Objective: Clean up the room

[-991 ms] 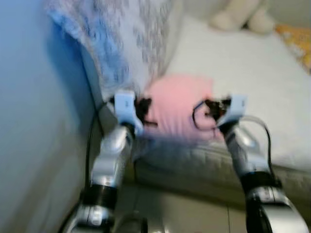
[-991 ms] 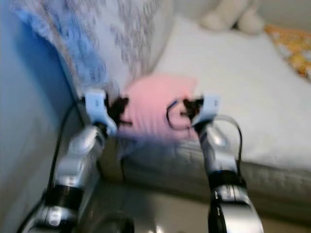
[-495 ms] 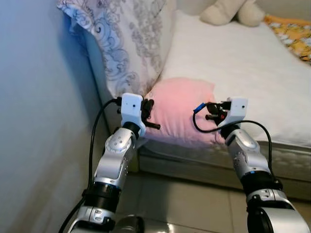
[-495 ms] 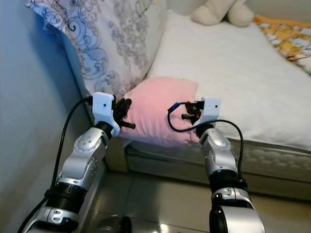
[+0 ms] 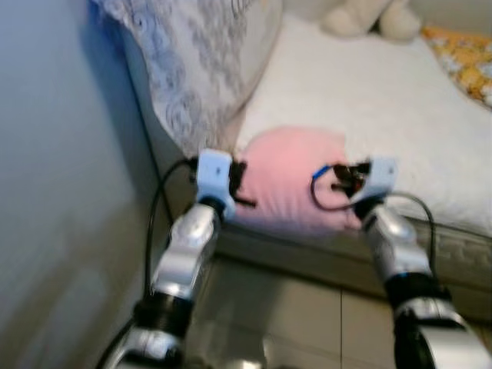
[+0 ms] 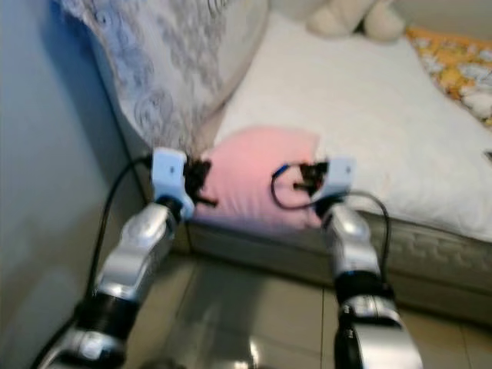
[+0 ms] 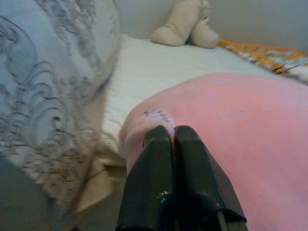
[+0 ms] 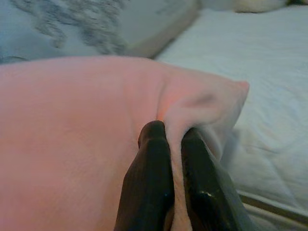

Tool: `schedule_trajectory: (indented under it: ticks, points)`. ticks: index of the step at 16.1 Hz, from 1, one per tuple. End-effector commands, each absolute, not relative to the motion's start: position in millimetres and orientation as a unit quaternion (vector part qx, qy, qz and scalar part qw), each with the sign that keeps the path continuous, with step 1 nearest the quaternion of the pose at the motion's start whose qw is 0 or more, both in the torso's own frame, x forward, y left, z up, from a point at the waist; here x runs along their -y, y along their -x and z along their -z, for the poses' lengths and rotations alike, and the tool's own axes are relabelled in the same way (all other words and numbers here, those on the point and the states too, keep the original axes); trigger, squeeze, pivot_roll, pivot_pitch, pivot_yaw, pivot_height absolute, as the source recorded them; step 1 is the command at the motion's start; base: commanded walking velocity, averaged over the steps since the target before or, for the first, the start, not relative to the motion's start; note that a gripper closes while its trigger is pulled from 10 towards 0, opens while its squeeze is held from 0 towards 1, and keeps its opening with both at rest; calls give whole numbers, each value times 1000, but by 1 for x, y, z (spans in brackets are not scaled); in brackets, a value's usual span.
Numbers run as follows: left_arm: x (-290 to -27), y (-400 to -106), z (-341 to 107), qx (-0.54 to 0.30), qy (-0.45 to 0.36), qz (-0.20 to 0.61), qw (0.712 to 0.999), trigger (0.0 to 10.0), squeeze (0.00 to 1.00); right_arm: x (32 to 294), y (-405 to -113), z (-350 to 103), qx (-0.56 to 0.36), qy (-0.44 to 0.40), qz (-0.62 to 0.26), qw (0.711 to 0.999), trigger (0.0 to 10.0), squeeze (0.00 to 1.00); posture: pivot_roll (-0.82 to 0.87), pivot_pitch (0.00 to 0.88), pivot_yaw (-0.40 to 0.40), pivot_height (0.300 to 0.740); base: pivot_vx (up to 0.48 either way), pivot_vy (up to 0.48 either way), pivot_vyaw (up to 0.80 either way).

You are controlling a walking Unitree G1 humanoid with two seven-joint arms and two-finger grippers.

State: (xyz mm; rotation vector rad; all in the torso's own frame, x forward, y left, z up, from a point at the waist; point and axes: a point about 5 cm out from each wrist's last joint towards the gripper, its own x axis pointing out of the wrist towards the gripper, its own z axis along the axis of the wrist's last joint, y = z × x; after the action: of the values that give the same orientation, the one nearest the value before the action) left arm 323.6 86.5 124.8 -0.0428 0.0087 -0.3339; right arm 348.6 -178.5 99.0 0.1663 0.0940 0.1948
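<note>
From the head camera's left eye, a pink pillow is held up by both grippers at the near edge of the bed, its lower side hanging a little over the mattress border, just beside the large patterned pillow that leans upright at the bed's corner next to the blue-grey wall. The left gripper is at the pink pillow's side nearest the patterned pillow, and the right gripper is at its opposite side; both silver arms reach up from the tiled floor. Past the pink pillow, at the far end of the bed, sits a cream plush toy, with a yellow patterned blanket at the bed's far right. The right eye gives the same arrangement, somewhat blurred. In the left wrist view, the black fingers are pressed together, pinching a puckered corner of the pink pillow, with the patterned pillow close alongside and the plush toy far beyond. In the right wrist view, the fingers are nearly closed, clamping a fold of the pink pillow's fabric between them, the white mattress beside it.
</note>
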Motion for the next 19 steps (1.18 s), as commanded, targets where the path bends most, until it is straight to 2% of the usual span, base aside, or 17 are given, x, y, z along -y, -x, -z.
schedule_trajectory:
  ticks: [1, 2, 8, 15, 19]
  points:
    - [-83, -325, -136, 24, 17, 171, 985, 10000, 0, 182, -352, -110, -21, -69, -95, 993, 10000, 0, 103, 0, -22, 740, 0, 0, 0]
    - [-83, -325, -137, 29, 19, 182, 983, 10000, 0, 181, -352, -109, -22, -67, -96, 993, 10000, 0, 102, 0, -21, 740, 0, 0, 0]
    - [-88, -326, -138, 34, 34, 160, 986, 10000, 0, 184, -352, -115, 1, -44, -92, 995, 10000, 0, 98, 0, -20, 740, 480, 0, 0]
    - [-94, -343, -172, 91, 23, 141, 986, 10000, 0, 194, -367, -162, 83, -28, -80, 993, 10000, 0, 97, 0, -19, 740, 480, 0, 0]
    - [-86, -345, -180, 103, 21, 140, 985, 10000, 0, 196, -376, -192, 121, -22, -85, 989, 10000, 0, 95, 0, -18, 740, 480, 0, 0]
